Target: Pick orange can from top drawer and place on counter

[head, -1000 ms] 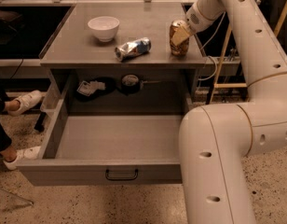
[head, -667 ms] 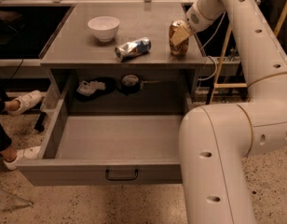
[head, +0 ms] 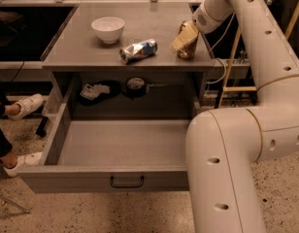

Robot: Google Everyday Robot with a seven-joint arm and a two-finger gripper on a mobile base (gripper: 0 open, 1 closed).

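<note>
The orange can (head: 189, 49) stands upright on the counter (head: 81, 47), near its right front corner. My gripper (head: 185, 36) reaches in from the upper right and is open around the can's upper part, with one pale finger (head: 181, 39) lying across its left side. The top drawer (head: 91, 178) is pulled fully open below the counter. Its grey inside holds nothing that I can see, and its dark handle (head: 126, 181) sits at the centre of the front.
A white bowl (head: 108, 29) and a crushed silver-and-blue can (head: 138, 50) are on the counter left of the orange can. Dark objects (head: 115, 88) lie on the shelf behind the drawer. A person's shoes (head: 23, 106) are at the left. My arm (head: 227, 149) fills the right.
</note>
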